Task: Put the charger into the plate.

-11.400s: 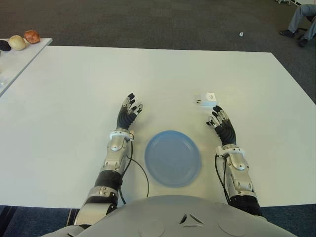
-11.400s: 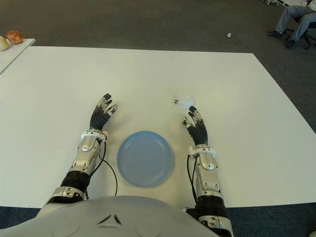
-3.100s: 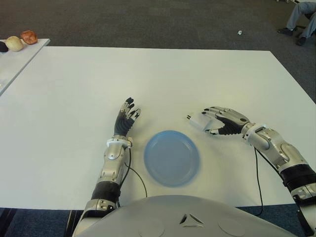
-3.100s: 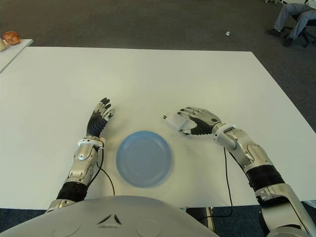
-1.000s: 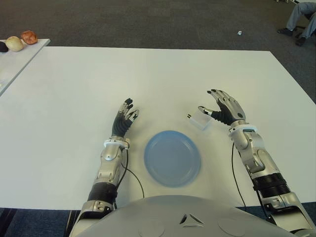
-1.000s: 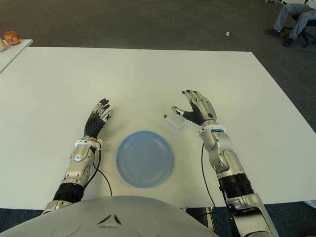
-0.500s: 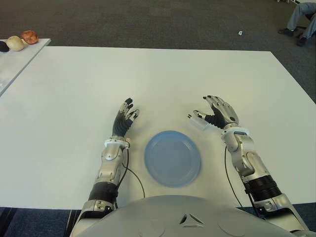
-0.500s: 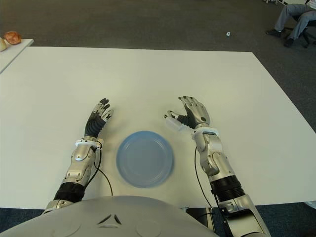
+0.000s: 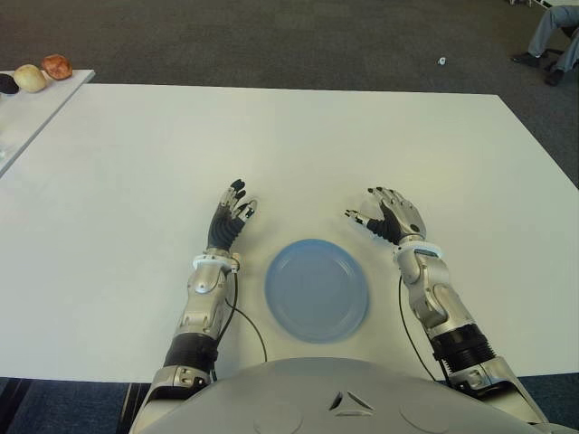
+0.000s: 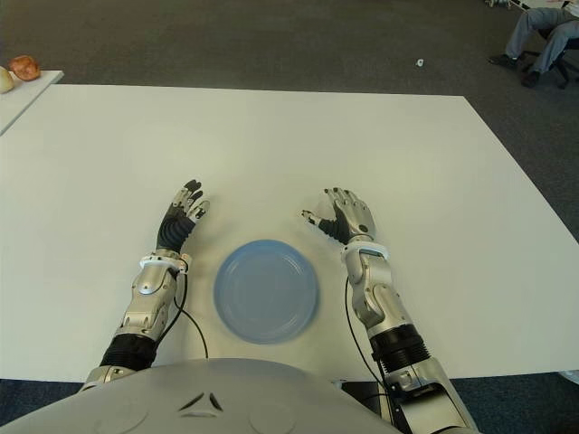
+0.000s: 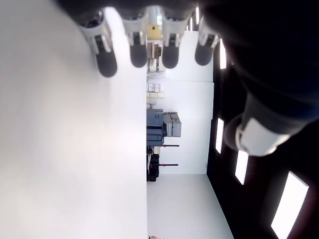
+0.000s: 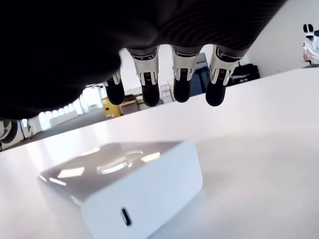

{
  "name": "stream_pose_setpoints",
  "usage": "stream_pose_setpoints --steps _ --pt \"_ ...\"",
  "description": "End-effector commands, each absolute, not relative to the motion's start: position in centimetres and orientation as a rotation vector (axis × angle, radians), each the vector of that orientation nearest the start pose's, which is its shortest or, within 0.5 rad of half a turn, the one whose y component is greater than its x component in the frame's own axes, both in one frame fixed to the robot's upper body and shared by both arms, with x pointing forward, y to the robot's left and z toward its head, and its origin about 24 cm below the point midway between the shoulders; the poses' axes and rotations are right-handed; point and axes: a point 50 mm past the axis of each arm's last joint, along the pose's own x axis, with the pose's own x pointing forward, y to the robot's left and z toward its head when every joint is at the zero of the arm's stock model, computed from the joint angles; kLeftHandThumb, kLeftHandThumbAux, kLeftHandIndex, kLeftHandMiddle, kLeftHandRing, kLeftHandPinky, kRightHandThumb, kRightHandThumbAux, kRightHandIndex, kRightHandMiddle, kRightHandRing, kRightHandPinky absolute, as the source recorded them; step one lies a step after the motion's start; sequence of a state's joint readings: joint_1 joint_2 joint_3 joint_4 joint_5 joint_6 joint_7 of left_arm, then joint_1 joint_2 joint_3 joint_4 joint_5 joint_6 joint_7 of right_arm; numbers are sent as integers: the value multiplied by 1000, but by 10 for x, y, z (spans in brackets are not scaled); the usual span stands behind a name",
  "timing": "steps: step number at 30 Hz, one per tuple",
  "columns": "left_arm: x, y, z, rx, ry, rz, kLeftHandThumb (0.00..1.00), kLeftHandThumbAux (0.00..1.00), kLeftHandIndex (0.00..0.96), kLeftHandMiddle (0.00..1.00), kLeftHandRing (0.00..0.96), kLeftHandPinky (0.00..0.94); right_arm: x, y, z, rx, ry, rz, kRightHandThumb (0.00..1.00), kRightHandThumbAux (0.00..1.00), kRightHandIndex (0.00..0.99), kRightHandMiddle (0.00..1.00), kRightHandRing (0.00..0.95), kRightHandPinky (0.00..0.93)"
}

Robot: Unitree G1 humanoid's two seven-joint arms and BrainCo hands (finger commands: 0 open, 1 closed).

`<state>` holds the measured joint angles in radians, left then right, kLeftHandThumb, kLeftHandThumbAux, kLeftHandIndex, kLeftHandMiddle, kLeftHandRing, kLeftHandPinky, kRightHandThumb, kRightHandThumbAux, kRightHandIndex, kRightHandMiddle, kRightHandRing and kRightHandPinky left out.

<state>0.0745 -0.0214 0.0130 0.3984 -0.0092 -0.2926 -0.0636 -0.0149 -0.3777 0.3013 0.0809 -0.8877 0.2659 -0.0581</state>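
Reaching over the charger [image 12: 124, 186], the right hand [image 9: 394, 217] has its fingers [image 12: 180, 74] stretched out straight above the white block, released and not closed on it. Compared with a second ago, the forearm has swung in toward the body and the hand now covers most of the charger in the eye views; only its prong end peeks out. I judge a fresh grasp is being set up. The charger lies on the worktop [image 9: 136, 163], just beyond the blue plate [image 9: 317, 289]. Idle, the left hand [image 9: 230, 220] shows spread on the plate's other side.

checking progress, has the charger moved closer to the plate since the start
Yes. The charger began farther out on the table; now it lies under the open right hand, nearer the plate's far right rim, not in it.
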Motion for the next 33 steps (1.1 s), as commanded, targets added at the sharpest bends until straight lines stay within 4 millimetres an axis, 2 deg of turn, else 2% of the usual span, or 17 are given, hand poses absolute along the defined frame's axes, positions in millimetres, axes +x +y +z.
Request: stream_pose_setpoints --steps 1,33 --pt "195 148 -65 -54 350 -10 0 585 5 91 86 83 245 -181 6 -1281 192 100 210 175 0 0 0 0" --pt "193 157 -64 -47 352 11 0 596 18 106 102 96 241 -177 -7 -1239 71 129 191 180 0 0 0 0"
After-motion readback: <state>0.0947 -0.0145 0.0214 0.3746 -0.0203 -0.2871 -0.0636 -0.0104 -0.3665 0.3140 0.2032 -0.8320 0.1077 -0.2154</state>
